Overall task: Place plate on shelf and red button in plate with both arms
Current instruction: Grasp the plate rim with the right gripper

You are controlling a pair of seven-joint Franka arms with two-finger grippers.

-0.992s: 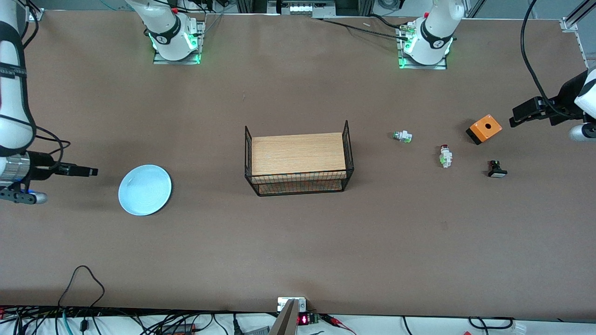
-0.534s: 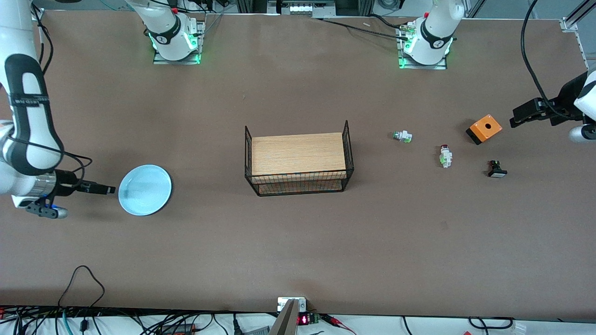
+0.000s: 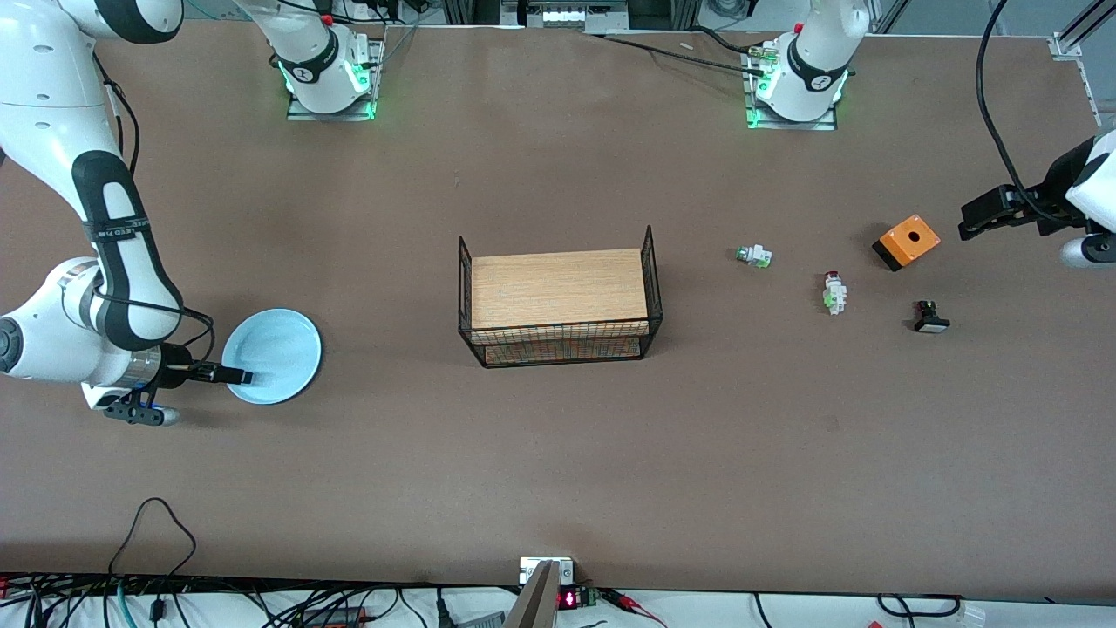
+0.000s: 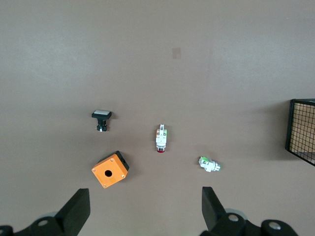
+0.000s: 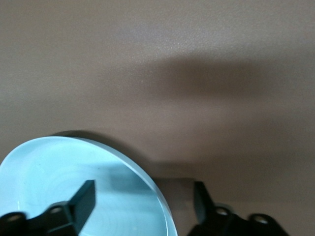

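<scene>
The pale blue plate [image 3: 277, 349] lies flat on the table toward the right arm's end. My right gripper [image 3: 241, 377] is open and low at the plate's rim nearest the right arm's end of the table. In the right wrist view [image 5: 142, 199] one finger is over the plate [image 5: 59, 172] and the other is outside the rim. The red button [image 3: 834, 292], white with a red cap, lies on the table toward the left arm's end and shows in the left wrist view [image 4: 161, 139]. My left gripper [image 3: 966, 225] is open and empty in the air [image 4: 145, 209] beside the orange box.
A wire rack with a wooden board [image 3: 558, 301] stands mid-table. Near the red button are an orange box [image 3: 907, 242], a white part with a green and silver cap [image 3: 754, 255] and a black button with a white cap [image 3: 930, 317].
My right arm has swung toward the front camera and toward the plate, and its open fingers now straddle the plate's rim. The left arm has barely moved.
</scene>
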